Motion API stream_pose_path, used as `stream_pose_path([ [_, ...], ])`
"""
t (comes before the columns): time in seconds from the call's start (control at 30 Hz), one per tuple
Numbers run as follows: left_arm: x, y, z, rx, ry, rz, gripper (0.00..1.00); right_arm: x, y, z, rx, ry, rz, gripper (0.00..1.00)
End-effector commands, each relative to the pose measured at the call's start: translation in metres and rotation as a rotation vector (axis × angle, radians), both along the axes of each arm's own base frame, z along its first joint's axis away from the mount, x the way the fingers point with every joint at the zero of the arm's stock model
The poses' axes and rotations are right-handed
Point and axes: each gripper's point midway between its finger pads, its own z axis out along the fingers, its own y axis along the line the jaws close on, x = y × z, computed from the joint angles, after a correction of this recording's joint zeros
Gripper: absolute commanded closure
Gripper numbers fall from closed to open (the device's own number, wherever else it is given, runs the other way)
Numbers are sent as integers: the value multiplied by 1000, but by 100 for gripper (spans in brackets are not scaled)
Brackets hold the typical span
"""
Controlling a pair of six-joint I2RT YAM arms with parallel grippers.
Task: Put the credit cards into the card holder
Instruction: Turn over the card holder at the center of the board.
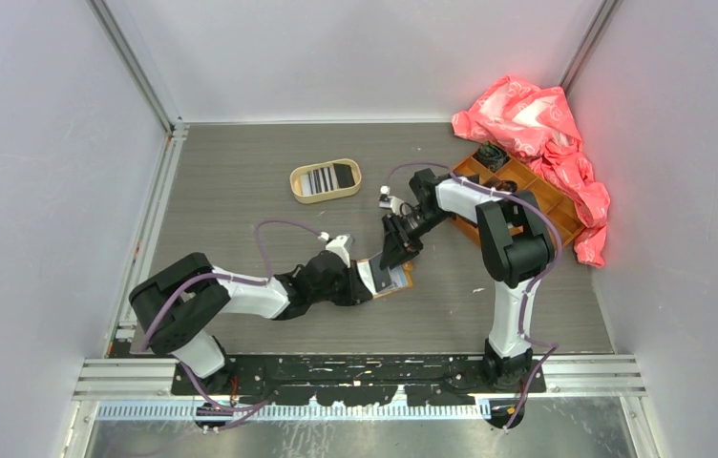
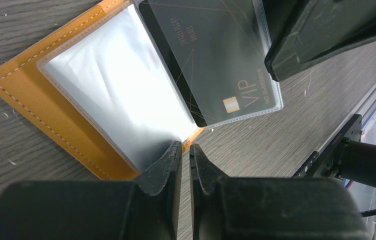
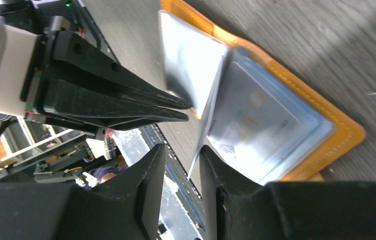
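The orange-tan card holder [image 1: 401, 282] lies open on the table between both arms, its clear sleeves fanned out. In the left wrist view a black VIP card [image 2: 211, 60] sits inside one sleeve of the holder [image 2: 21, 95]. My left gripper [image 2: 186, 146] is slightly open and empty at the holder's edge; it also shows in the top view [image 1: 367, 279]. My right gripper [image 3: 182, 149] is open, with a raised sleeve edge [image 3: 198, 150] between its jaws, against the right finger. It is above the holder [image 3: 336, 125] in the top view [image 1: 398, 253]. A striped card [image 1: 317, 179] and a black card [image 1: 344, 175] lie in the oval tray.
The oval tan tray [image 1: 295, 187] stands behind the holder, left of centre. An orange compartmented box [image 1: 527, 186] and a crumpled pink bag [image 1: 546, 134] fill the back right corner. Walls enclose the table on three sides.
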Motion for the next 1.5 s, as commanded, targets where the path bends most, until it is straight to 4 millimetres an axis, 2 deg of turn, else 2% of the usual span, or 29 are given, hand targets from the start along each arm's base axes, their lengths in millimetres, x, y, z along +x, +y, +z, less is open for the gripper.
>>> stream_pose_path([
  [0.0, 0, -5, 2, -23, -3, -1, 86, -3, 14, 21, 123, 40, -1, 63],
  [0.23, 3, -1, 14, -58, -41, 14, 79, -7, 21, 23, 174, 76, -16, 62],
  [0.57, 0, 9, 34, -137, -85, 16, 72, -10, 46, 23, 253, 138, -51, 62],
  [0.7, -4, 14, 45, -161, -109, 13, 71, -11, 52, 18, 241, 136, -63, 62],
  [0.87, -9, 26, 66, -181, -149, 12, 72, -8, 51, -1, 151, 100, -69, 64],
  [1.0, -10, 32, 83, -188, -182, 21, 73, -3, 43, -6, 80, 31, -49, 71],
  [1.13, -7, 30, 89, -175, -199, 14, 75, 2, 31, 4, 20, -109, 23, 76],
  [1.3, 3, 16, 86, -179, -199, 2, 76, 16, -1, 2, -166, -307, 54, 75],
  [1.47, 12, -2, 74, -169, -166, -26, 76, 26, -24, -10, -312, -356, 61, 71],
])
